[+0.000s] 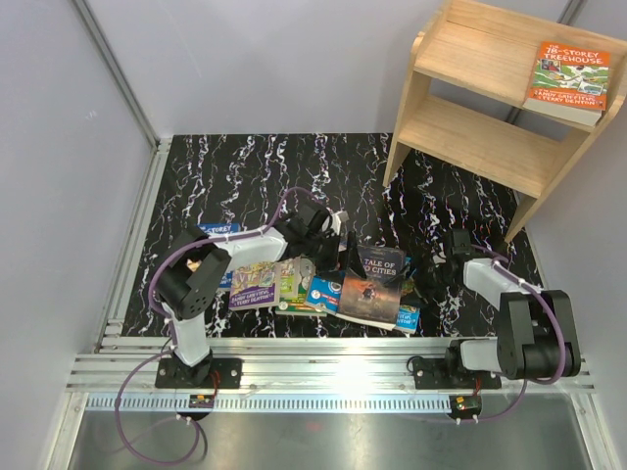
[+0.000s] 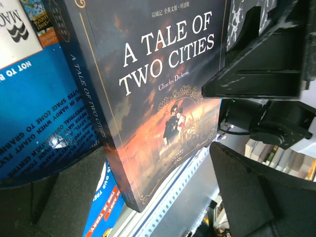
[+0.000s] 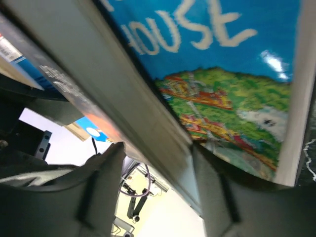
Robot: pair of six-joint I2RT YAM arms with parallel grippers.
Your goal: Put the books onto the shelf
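Observation:
The wooden shelf stands at the back right, with one orange book lying on its top tier. Several books lie in a pile near the front edge: purple, green, and the dark "A Tale of Two Cities" on top. My left gripper is open at the dark book's left side; its wide-spread jaws frame that book around my left gripper. My right gripper is at its right side. There my right gripper stands astride the thick page edge, beside a blue book.
Another blue book lies behind the left arm. A grey aluminium rail runs along the front edge of the black marbled table. Grey walls close in the left and back.

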